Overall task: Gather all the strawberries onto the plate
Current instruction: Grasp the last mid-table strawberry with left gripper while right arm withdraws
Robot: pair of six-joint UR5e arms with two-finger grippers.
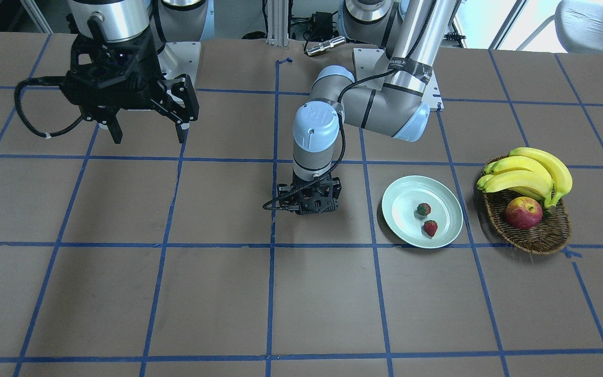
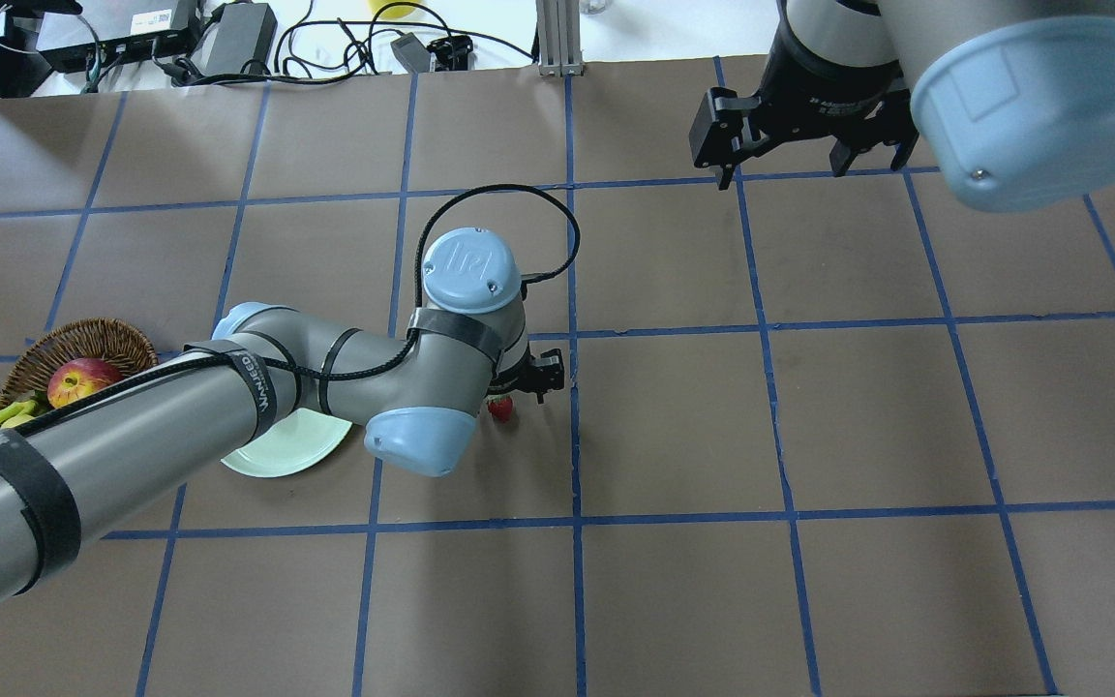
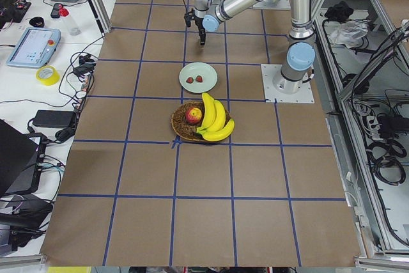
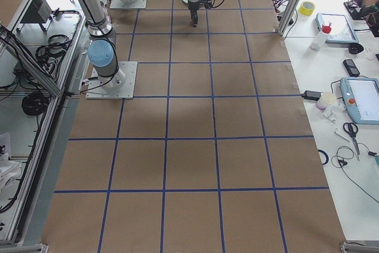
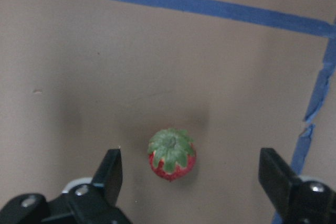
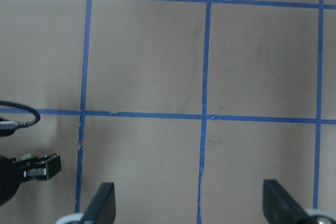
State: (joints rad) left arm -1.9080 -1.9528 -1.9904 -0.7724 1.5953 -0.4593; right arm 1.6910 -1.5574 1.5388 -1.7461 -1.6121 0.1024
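Plainly the last pick is under way. The left gripper (image 5: pixel 191 174) hangs low over the table (image 1: pixel 301 303), well in from every edge, with its jaws spread wide. The third strawberry (image 5: pixel 171 153) sits leaf-up on the paper between them, untouched and nearer one finger than the other. The right gripper (image 1: pixel 148 137) hovers high toward the desk's right end, also spread and holding nothing.

I judge the next move to be a small sideways correction to centre the fruit, then a short drop and a gentle squeeze (it looks soft and light). After that comes a carry toward the desk's left end.

The wicker basket (image 1: pixel 537 241) lies farthest toward that end and holds the bananas (image 1: pixel 532 173) and an apple (image 1: pixel 523 213). The plate (image 1: pixel 401 191) lies just beside the basket, between it and the left gripper. It carries one strawberry (image 1: pixel 423 209) and a second strawberry (image 1: pixel 430 228), close together but apart, with bare rim all round for the third.
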